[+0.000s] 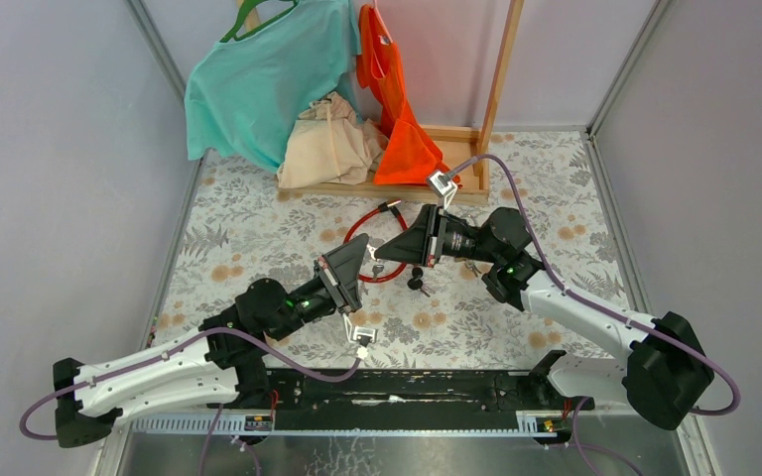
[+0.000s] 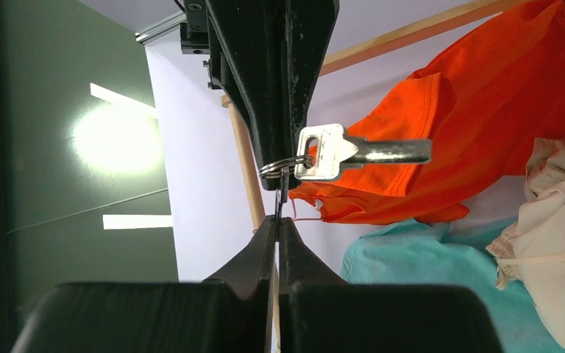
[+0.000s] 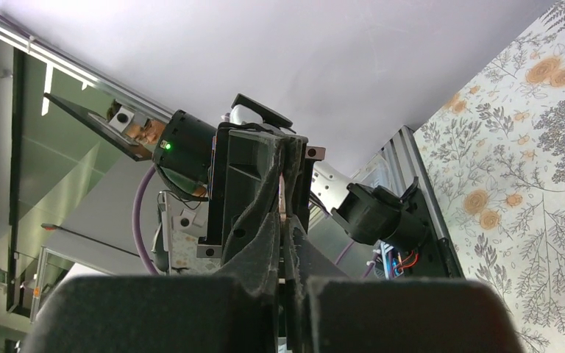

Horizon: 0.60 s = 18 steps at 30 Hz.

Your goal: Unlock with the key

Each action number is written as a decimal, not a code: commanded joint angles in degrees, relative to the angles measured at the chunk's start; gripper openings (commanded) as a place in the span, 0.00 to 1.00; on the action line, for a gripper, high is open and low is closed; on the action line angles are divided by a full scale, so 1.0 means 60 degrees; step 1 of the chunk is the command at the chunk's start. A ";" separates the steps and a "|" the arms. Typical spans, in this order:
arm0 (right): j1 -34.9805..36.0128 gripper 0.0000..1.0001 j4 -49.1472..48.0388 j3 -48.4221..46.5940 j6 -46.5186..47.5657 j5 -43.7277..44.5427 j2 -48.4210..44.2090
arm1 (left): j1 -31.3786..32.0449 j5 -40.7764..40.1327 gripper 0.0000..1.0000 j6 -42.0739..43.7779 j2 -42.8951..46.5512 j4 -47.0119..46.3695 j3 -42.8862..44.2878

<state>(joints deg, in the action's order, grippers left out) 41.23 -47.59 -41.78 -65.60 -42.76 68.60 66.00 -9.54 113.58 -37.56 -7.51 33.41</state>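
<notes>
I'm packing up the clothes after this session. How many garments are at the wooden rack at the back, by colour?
Teal garment: 1
Orange garment: 1
Beige garment: 1
Total: 3

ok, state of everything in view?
left gripper, shut on a key
right gripper, shut at ring
key, on ring, in the air
cable lock, on table, key not in
black keys, loose on table
teal shirt, hanging
orange vest, hanging
</notes>
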 commanded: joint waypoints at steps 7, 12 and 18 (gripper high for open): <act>-0.0024 0.00 -0.0467 -0.0011 -0.0016 0.0047 -0.0426 | 0.0051 -0.0641 0.26 0.0025 -0.0114 -0.0743 0.0180; -0.0053 0.00 0.0585 -0.0203 0.0430 -0.0108 -0.0557 | 0.0041 -0.1480 0.73 -0.0685 -0.0473 -0.0358 0.0556; -0.0278 0.00 0.2984 -0.0437 0.1951 0.0045 -0.1213 | 0.0028 -0.2790 1.00 -0.5438 -0.1761 0.4065 0.3525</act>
<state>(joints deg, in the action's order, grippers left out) 40.69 -38.17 -41.56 -61.34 -42.61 64.93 66.06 -19.46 103.20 -44.21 0.38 41.60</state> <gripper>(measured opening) 0.019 0.973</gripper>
